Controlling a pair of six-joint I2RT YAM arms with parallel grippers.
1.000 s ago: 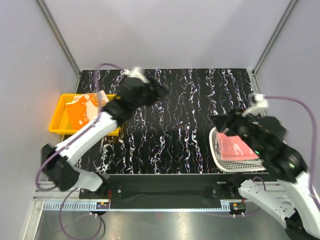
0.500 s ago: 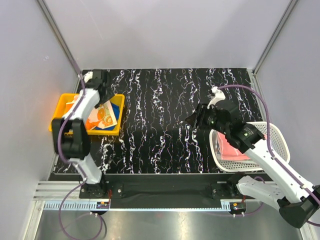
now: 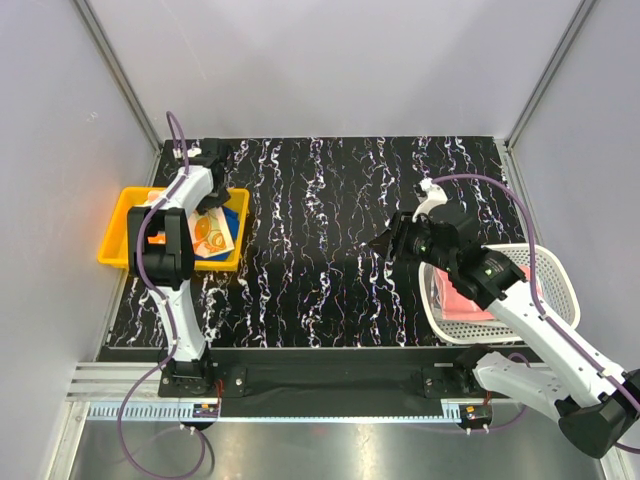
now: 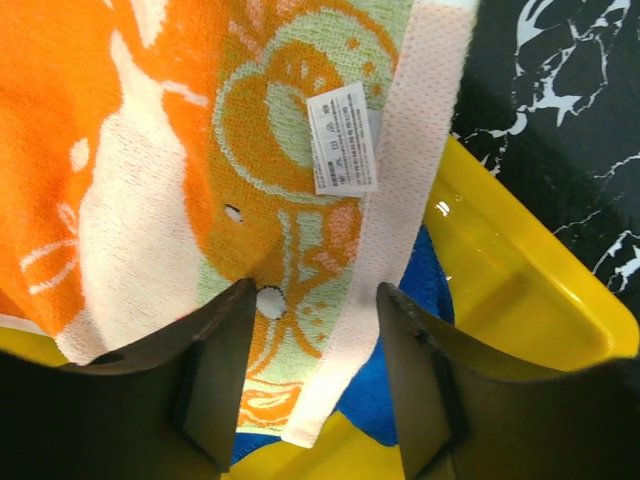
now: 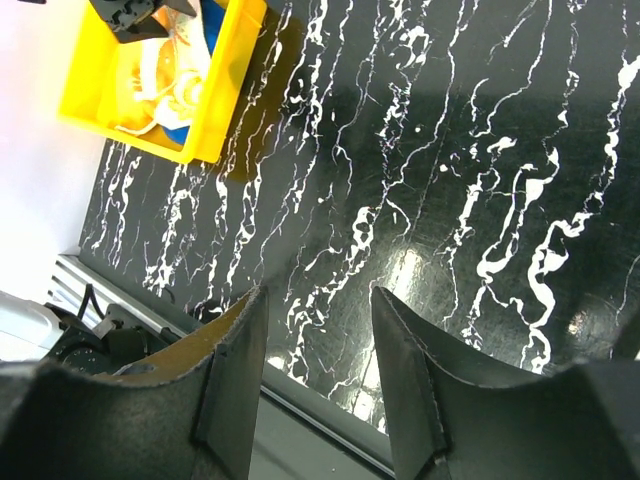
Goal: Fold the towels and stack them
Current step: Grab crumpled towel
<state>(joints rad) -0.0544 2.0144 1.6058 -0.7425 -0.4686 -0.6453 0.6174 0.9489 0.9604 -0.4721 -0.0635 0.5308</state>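
Observation:
A cartoon-printed orange, green and white towel (image 4: pixel 190 150) lies on a royal blue towel (image 4: pixel 428 300) in the yellow tray (image 4: pixel 520 290). My left gripper (image 4: pixel 315 385) hangs open just above them, its fingers (image 4: pixel 215 370) either side of the cartoon towel's white hem. From above, that gripper (image 3: pixel 218 168) is over the tray's far right corner, above the cartoon towel (image 3: pixel 210 232). A pink towel (image 3: pixel 462 298) lies in the white mesh basket (image 3: pixel 555 290). My right gripper (image 3: pixel 385 243) is open and empty above the bare table, left of the basket.
The yellow tray (image 3: pixel 118 235) sits at the table's left edge, partly off the black marbled top (image 3: pixel 330 200). The right wrist view shows the tray (image 5: pixel 232 85) far off and the table's near rail (image 5: pixel 330 415) below the right gripper (image 5: pixel 318 390).
My left arm has swung back from the table's far middle to the tray, and its jaws have narrowed slightly. My right arm has moved left from above the basket to over the table.

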